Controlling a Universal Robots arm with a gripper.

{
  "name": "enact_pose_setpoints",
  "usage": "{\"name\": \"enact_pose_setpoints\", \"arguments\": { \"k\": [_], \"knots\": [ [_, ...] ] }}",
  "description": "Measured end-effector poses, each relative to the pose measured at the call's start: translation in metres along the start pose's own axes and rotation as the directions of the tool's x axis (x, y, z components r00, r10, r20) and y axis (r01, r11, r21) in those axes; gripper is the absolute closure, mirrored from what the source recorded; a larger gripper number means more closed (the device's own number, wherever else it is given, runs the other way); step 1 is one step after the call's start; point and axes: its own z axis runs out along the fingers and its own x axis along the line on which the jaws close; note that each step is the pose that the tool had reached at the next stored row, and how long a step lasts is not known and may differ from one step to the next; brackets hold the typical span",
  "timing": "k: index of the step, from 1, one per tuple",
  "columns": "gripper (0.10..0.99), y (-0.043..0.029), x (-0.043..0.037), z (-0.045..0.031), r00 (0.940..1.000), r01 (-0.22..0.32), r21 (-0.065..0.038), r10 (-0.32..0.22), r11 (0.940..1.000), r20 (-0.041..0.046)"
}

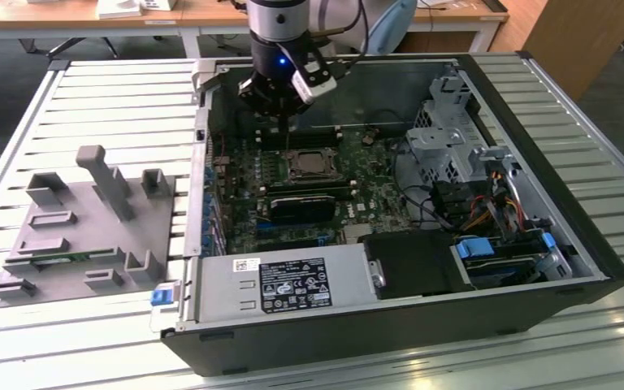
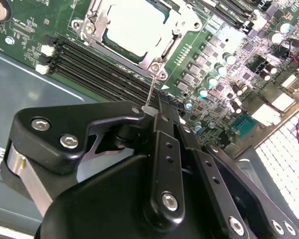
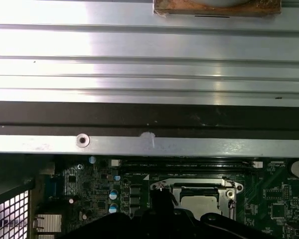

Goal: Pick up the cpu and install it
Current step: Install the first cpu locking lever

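Silver-grey square cpu (image 1: 309,165) seated in motherboard socket just below black gripper (image 1: 280,122), jaws shut.

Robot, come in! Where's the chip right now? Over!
Tool above the motherboard, fingers shut. Cpu sits in its socket, nothing gripped. Nothing blocking the socket. Over.

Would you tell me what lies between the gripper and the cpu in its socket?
In the second wrist view, black memory slots on the green motherboard lie between the gripper and the cpu.
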Motion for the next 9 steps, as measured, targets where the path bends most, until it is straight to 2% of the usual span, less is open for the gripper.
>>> {"name": "enact_pose_setpoints", "arguments": {
  "k": [9],
  "knots": [
    [0.98,0.0,-0.0051,0.0006,1.0,0.0,0.0,0.0,1.0,-0.0007]
  ]
}}
